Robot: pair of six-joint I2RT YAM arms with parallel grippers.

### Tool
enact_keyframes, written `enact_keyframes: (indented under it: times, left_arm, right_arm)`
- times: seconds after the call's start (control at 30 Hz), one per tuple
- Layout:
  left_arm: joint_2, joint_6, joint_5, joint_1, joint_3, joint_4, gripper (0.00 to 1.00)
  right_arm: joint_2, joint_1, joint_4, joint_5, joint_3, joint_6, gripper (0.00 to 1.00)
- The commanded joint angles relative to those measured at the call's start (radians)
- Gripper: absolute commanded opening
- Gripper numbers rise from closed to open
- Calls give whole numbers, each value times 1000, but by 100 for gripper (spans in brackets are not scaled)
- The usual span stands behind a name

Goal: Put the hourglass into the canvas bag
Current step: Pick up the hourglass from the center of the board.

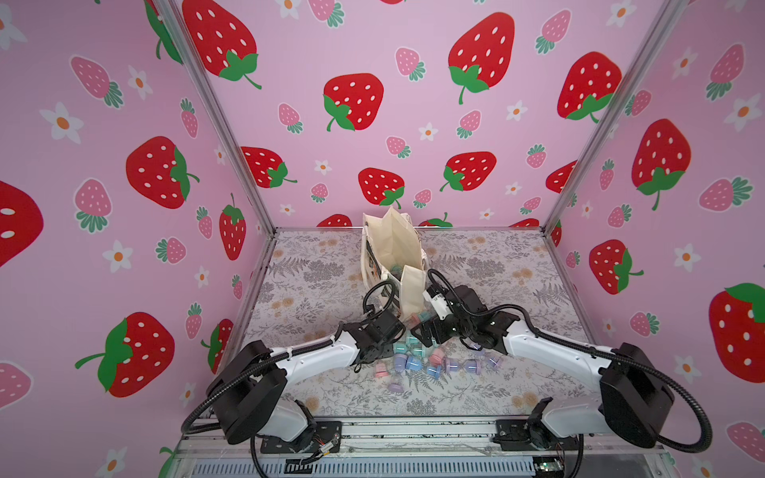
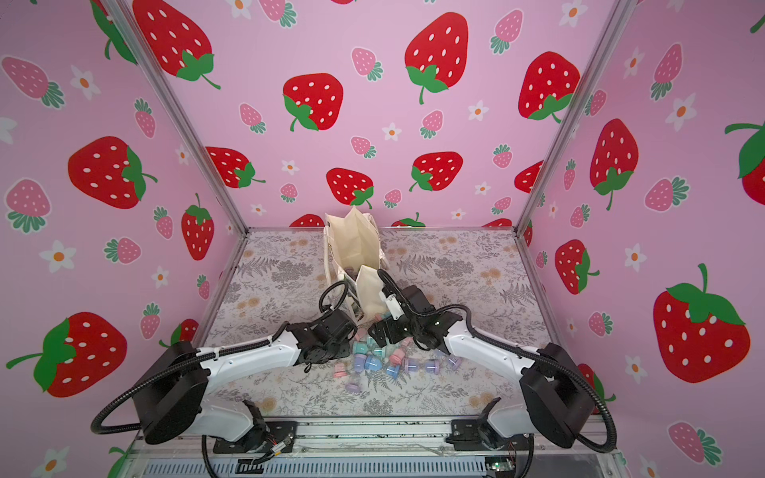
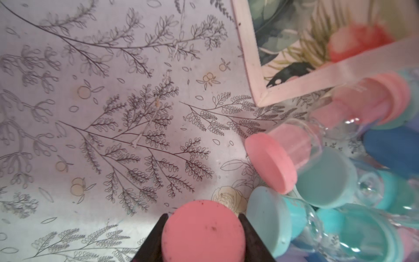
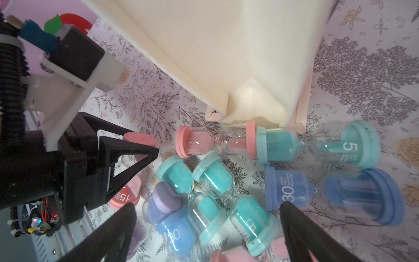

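The canvas bag [image 1: 393, 248] [image 2: 356, 244] stands at the middle back of the table with its mouth open upward. Its leaf-printed corner [image 3: 283, 45] shows in the left wrist view, and its cream side [image 4: 215, 45] fills the upper middle of the right wrist view. My left gripper [image 3: 203, 231] [image 1: 378, 351] is shut on a pink hourglass [image 3: 204, 236] [image 4: 139, 138], its fingers pressed against both sides. It sits low at the pile's left edge, just in front of the bag. My right gripper [image 4: 207, 207] [image 1: 426, 331] hangs open over the pile, holding nothing.
Several loose hourglasses [image 1: 434, 360] [image 4: 226, 181] in pink, teal, blue and purple lie heaped on the floral table cover [image 1: 314, 285] in front of the bag. Pink strawberry walls [image 1: 124, 207] enclose the left, back and right. Both arms crowd close together over the pile.
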Motion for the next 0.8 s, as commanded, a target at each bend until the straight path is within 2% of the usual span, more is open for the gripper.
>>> enact_keyframes:
  times: [0.0, 0.2, 0.37, 0.57, 0.77]
  left_arm:
    - [-72, -23, -83, 3, -19, -45, 32]
    - [-199, -16, -146, 6, -49, -56, 30]
    - [-300, 39, -171, 28, -11, -135, 30]
    - [-402, 178, -131, 100, 121, -197, 30]
    - [-392, 309, -80, 152, 350, -183, 29]
  right_arm:
    - [-46, -6, 5, 15, -2, 18, 99]
    - [-84, -15, 3, 16, 3, 15, 99]
    - [-108, -28, -10, -1, 24, 16, 99]
    - [-147, -58, -60, 3, 63, 31, 99]
    - [-180, -110, -133, -8, 124, 32, 99]
